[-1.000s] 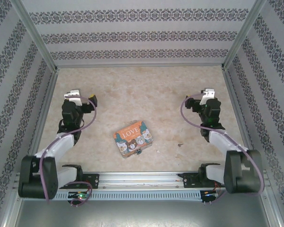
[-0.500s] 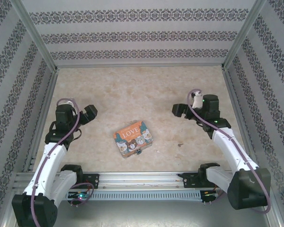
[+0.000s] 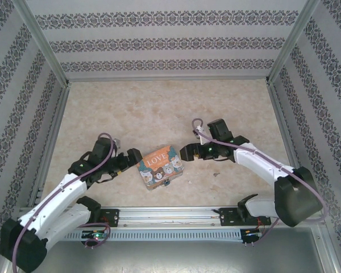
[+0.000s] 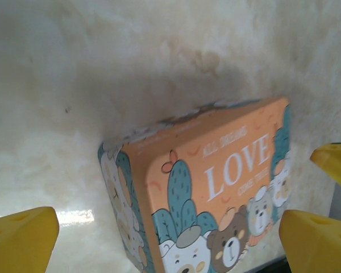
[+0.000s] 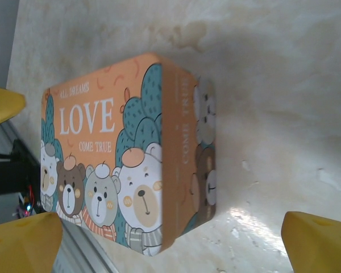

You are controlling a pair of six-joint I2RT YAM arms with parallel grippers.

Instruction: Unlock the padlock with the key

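— Okay, where's the padlock?
— Padlock (image 3: 167,183): tiny teal blob touching the tin's (image 3: 158,162) near edge in the top view. It's too small to tell if the shackle is shut. Key (image 3: 216,174): dark speck on the table (image 3: 159,108), right of the tin and well apart from it.
— And my grippers?
— Your left gripper (image 3: 132,156) sits just left of the tin, your right gripper (image 3: 186,152) just right of it. Both jaws are spread wide and hold nothing. Yellow fingertips (image 4: 23,236) frame the tin in each wrist view.
— So what's the step?
— Reaching in, I'd judge; nothing is grasped yet. To do it well, steady the padlock side with your left, then take your right to the key. Come straight down with fingers astride the speck and close slowly. It's thin and will likely skid on the smooth top.
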